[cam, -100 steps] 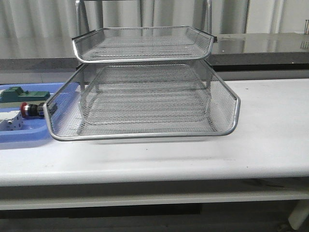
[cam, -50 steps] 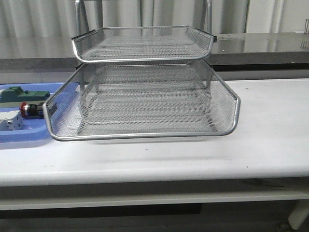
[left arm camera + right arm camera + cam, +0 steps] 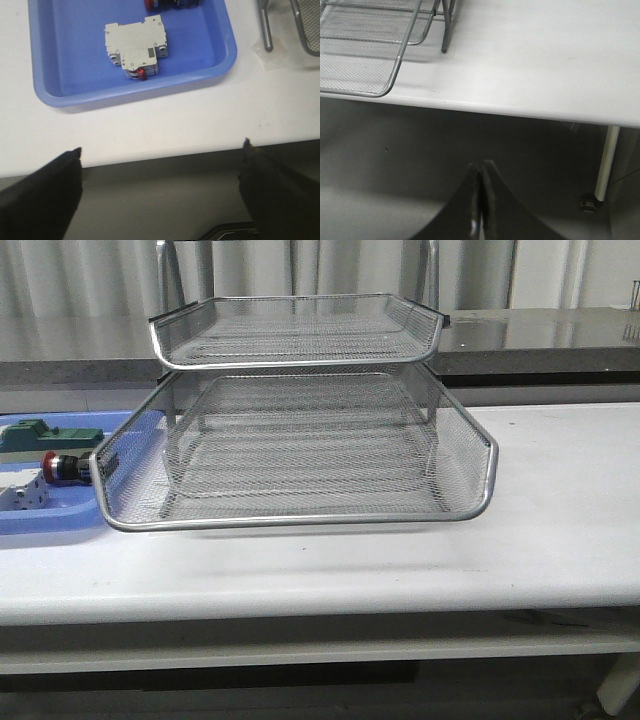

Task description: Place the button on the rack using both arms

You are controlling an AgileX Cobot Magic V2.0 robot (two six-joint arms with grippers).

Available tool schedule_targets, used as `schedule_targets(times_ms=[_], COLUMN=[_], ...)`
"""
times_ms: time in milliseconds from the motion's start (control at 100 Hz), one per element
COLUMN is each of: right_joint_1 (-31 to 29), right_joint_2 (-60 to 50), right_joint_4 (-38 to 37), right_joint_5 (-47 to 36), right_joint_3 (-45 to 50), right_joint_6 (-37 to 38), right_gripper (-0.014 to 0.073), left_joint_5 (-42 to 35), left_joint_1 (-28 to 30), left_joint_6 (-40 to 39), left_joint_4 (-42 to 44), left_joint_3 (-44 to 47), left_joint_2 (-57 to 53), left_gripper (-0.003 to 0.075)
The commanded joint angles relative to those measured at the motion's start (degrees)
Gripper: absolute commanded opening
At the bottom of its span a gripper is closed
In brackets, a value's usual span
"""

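the rack (image 3: 300, 440) stands on the white tabletop (image 3: 560, 540), its wire tiers bare. just left of it sits a blue tray (image 3: 40, 518), its near edge close to the tabletop's front edge. the button (image 3: 62, 468) lies on its side in that tray, red head pointing left, its rear end right beside the rack's lower rim. a green block (image 3: 45, 435) lies behind it and a white block (image 3: 20, 496) in front of it, both in the tray.

no arm shows in the front view. in the left wrist view the left fingers (image 3: 45, 192) are spread wide over the tabletop's front edge, holding nothing, with the white block and a sliver of the button beyond them. the right fingers (image 3: 480, 200) are pressed together, empty, hanging well above and in front of the tabletop edge near the rack's corner.
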Motion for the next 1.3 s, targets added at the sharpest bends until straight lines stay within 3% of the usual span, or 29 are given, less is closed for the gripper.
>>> schedule_targets(times_ms=[0,270,480,690,1020,1290], right_joint_1=[-0.24,-0.24,-0.24,-0.24,-0.24,-0.24], right_joint_2=[0.55,0.55,0.55,0.55,0.55,0.55], right_joint_4=[-0.64,-0.64,-0.64,-0.64,-0.64,-0.64], right_joint_5=[-3.24,-3.24,-3.24,-3.24,-3.24,-3.24], right_joint_3=[-1.84,-1.84,-1.84,-1.84,-1.84,-1.84], right_joint_6=[-0.03,-0.03,-0.03,-0.03,-0.03,-0.03], right_gripper=[-0.0069,-0.0069,-0.0069,-0.0069,-0.0069,-0.0069], left_joint_5=[-2.11,-2.21,-1.23,4.17,10.28,11.94], left_joint_1=[-0.04,-0.04,-0.04,-0.04,-0.04,-0.04], left_joint_6=[0.21,0.21,6.87,19.24,31.4,38.56], left_joint_4=[-0.64,-1.74,-2.99,-8.55,-8.83,-8.83], left_joint_3=[-2.11,-2.11,-5.74,-16.78,-35.25,-44.41], left_joint_2=[-0.98,-0.68,1.72,10.06,24.7,34.82], left_gripper=[0.071,0.0619,0.0618,0.0618,0.0618,0.0618])
